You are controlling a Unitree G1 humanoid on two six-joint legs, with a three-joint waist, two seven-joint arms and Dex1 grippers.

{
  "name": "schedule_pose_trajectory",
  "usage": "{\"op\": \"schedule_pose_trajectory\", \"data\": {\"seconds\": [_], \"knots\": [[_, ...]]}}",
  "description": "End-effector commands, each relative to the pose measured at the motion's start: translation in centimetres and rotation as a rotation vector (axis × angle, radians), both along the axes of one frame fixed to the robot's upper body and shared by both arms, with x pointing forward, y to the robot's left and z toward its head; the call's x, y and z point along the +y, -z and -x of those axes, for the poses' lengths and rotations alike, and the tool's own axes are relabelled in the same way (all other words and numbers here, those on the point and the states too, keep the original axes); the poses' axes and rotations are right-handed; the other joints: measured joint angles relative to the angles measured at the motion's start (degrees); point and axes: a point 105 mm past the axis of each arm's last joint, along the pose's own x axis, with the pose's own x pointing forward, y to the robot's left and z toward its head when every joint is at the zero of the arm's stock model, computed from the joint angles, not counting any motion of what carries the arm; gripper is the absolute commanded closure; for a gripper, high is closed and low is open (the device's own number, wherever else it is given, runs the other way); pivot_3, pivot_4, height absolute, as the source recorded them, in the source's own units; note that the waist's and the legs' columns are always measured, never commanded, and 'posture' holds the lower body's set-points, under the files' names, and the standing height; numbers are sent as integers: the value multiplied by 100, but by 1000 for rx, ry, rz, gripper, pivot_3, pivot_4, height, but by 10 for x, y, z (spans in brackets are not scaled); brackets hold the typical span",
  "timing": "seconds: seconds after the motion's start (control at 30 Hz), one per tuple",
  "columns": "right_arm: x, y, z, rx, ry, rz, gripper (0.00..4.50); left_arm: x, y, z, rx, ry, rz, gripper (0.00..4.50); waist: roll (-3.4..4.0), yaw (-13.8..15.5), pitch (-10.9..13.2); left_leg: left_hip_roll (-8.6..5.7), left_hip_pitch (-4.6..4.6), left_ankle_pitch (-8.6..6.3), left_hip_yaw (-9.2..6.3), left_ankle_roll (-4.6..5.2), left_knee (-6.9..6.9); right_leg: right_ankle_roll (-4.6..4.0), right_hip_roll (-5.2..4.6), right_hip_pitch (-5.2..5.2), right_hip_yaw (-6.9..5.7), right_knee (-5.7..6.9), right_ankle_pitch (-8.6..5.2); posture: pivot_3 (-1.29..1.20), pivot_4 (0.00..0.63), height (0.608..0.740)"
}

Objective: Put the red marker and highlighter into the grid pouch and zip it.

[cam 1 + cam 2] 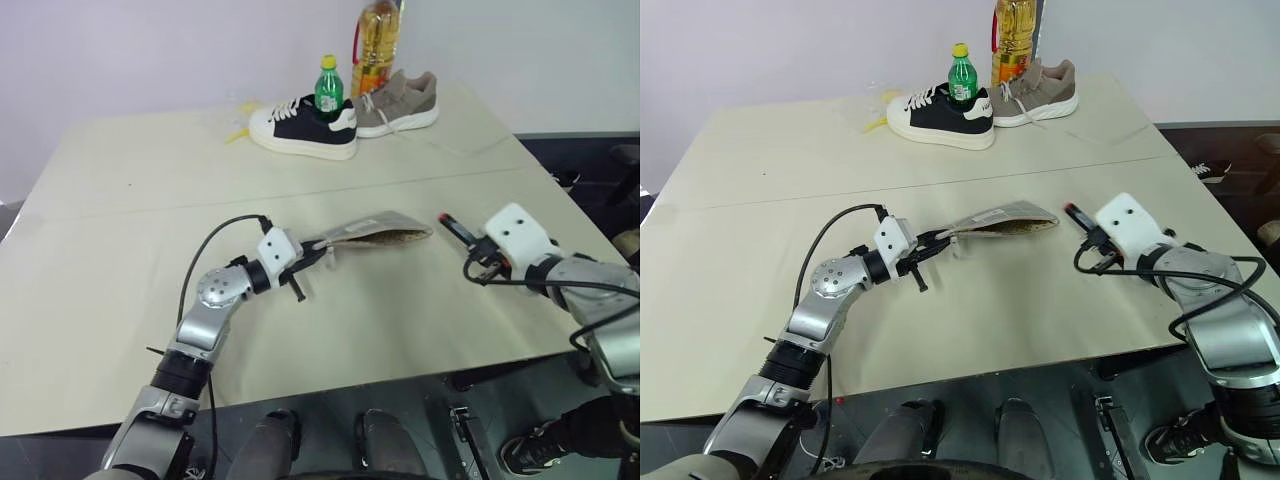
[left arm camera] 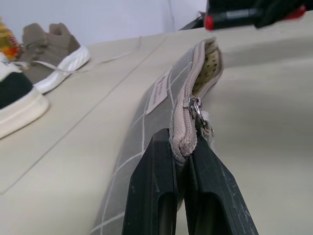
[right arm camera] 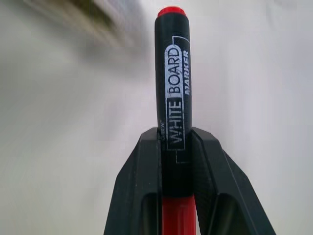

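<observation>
counter point(image 1: 120, 260): pale, wide; carries all below
shoes point(image 1: 305, 125): two, far edge, a green bottle point(image 1: 329, 88) at the black-and-white one
pouch point(image 1: 375, 232): mid-counter, mouth unzipped, one end lifted
left pincer point(image 1: 308, 255): clamped on pouch's zipper end
right pincer point(image 1: 470, 243): closed around marker
marker point(image 1: 455, 226): just right of pouch mouth, tip toward it

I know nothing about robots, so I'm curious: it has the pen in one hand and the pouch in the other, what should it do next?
Probably carry the marker, clamped in the right gripper, toward the pouch; the left gripper holds the pouch's zipper end, its far end gaping.
</observation>
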Motion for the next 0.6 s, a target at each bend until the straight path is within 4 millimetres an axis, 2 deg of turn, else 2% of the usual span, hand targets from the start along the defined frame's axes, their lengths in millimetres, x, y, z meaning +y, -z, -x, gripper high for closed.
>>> {"op": "schedule_pose_trajectory", "data": {"seconds": [0.03,0.13,0.27,0.5,0.6], "knots": [[19,-8,5,-24,-147,46,4216,4,-9,3,-37,-8,16,4500,-1,24,0,-2,0,0,0,0,1,0,-2,1,0,0,0,0,150,740],[28,-4,4,-18,-207,81,4216,1,-10,5,-41,-6,18,4500,-2,40,1,-5,-2,0,-2,1,3,-1,-6,1,1,-3,1,0,150,740],[28,-3,-4,-28,-208,106,4216,-1,-11,8,-46,4,25,4500,-3,38,2,-6,-3,0,-2,1,4,-2,-8,0,1,-3,1,0,150,740],[26,-8,-18,-81,-237,260,4216,-6,-11,16,-47,51,13,4500,-3,36,2,-6,-4,0,-2,1,2,-2,-8,-3,1,-4,1,0,150,740],[33,-10,-18,-102,-322,408,4216,-8,-9,21,-49,85,-18,4500,-1,34,2,-5,-5,0,-2,0,0,-2,-8,-6,2,-3,1,0,150,740]]}}
